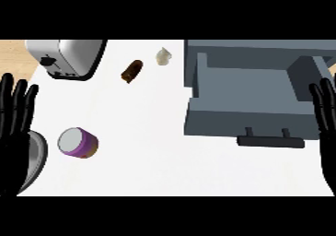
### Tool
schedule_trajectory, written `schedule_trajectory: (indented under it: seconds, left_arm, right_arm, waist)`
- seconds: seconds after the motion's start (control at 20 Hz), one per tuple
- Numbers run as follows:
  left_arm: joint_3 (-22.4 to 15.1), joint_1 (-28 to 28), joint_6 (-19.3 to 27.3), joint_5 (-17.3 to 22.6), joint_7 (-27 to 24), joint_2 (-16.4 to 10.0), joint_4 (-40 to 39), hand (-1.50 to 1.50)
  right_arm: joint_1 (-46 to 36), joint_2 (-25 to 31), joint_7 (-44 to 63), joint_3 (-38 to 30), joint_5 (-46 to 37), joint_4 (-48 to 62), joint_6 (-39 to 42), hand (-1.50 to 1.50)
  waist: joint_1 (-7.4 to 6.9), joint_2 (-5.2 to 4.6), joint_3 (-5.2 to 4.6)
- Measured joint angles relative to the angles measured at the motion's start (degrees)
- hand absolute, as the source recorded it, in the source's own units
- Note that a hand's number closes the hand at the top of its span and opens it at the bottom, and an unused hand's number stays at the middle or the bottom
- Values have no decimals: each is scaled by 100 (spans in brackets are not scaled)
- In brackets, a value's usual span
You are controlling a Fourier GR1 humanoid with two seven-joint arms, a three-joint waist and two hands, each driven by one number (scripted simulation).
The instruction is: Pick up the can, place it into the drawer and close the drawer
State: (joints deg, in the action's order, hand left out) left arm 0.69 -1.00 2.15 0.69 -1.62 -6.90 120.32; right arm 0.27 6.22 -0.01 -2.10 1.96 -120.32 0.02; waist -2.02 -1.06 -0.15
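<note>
Left hand (10,129) spread, left edge | right hand (328,120) spread, right edge | purple can (78,143) on surface (163,166) | drawer (245,122) open

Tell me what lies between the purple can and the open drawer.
Nothing does: in the head view, only bare white counter runs from the can to the drawer.
</note>
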Motion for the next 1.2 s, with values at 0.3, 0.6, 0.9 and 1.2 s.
schedule_trajectory:
  seconds: [0.3, 0.6, 0.9, 1.2]
  left_arm:
    - [343, -446, 1272, -1073, 275, 445, 306, -150]
    - [485, -1148, 3163, -1346, 1402, 631, 235, -150]
    - [-464, -1507, 4488, -2599, 2680, 675, 710, -150]
    - [-979, -1458, 4752, -3572, 3473, 686, 813, -150]
  right_arm:
    - [-20, -44, -93, -24, 15, 140, -3, -150]
    - [372, -148, 621, -128, -49, 297, -288, -150]
    - [399, -131, 868, -231, -10, 363, -319, -150]
    - [506, -147, 981, -275, 25, 225, -264, -150]
  waist:
    - [73, 95, 21]
    - [97, 97, 19]
    - [179, 103, 24]
    - [202, 107, 21]
